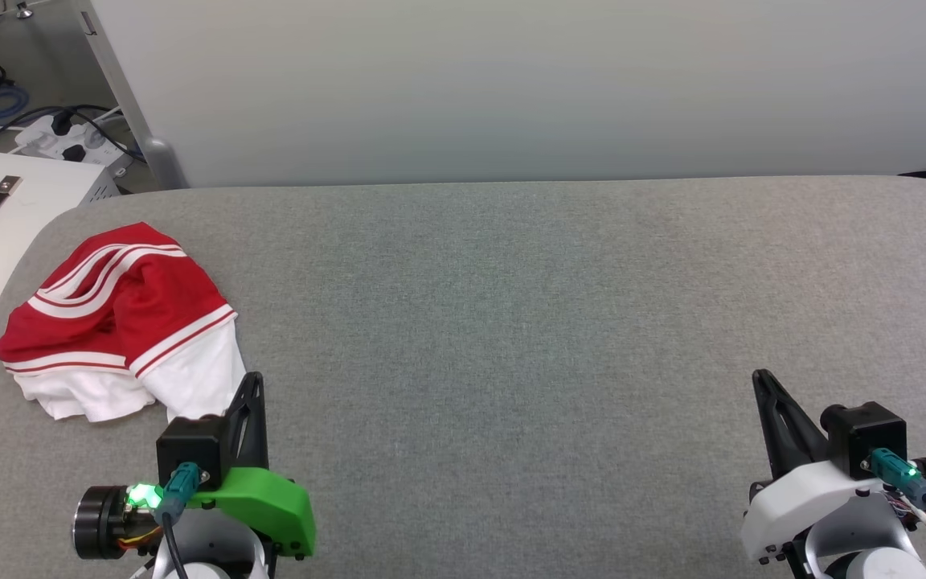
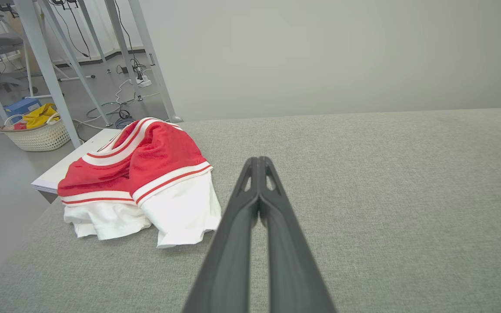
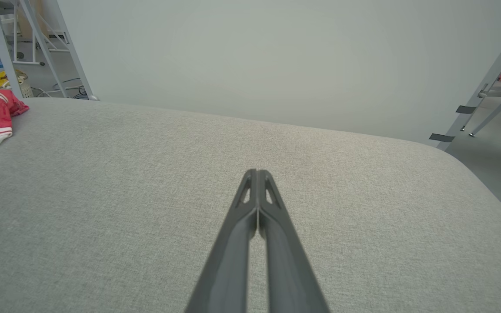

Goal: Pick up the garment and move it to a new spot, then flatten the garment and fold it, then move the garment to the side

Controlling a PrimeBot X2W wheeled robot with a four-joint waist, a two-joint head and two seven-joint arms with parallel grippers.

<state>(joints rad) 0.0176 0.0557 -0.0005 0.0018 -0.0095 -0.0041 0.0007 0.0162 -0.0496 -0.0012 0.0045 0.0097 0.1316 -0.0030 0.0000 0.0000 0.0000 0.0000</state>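
1. The garment (image 1: 121, 322) (image 2: 139, 178) lies crumpled in a red-and-white heap at the middle left of the head view, on the grey desk (image 1: 511, 322) near its left edge.
2. The left pincer (image 1: 252, 382) (image 2: 258, 161), at the lower left, is clenched on nothing, its fingers pressed together and its tip just beside the garment's white sleeve.
3. The right pincer (image 1: 760, 376) (image 3: 257, 172), at the lower right, is likewise clenched and empty, well apart from the garment.

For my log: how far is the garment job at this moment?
Nothing looks done: the garment lies bunched near the left edge of the table. Nothing in hand: left gripper and right gripper are shut, empty. Moving, flattening, folding all seem left.
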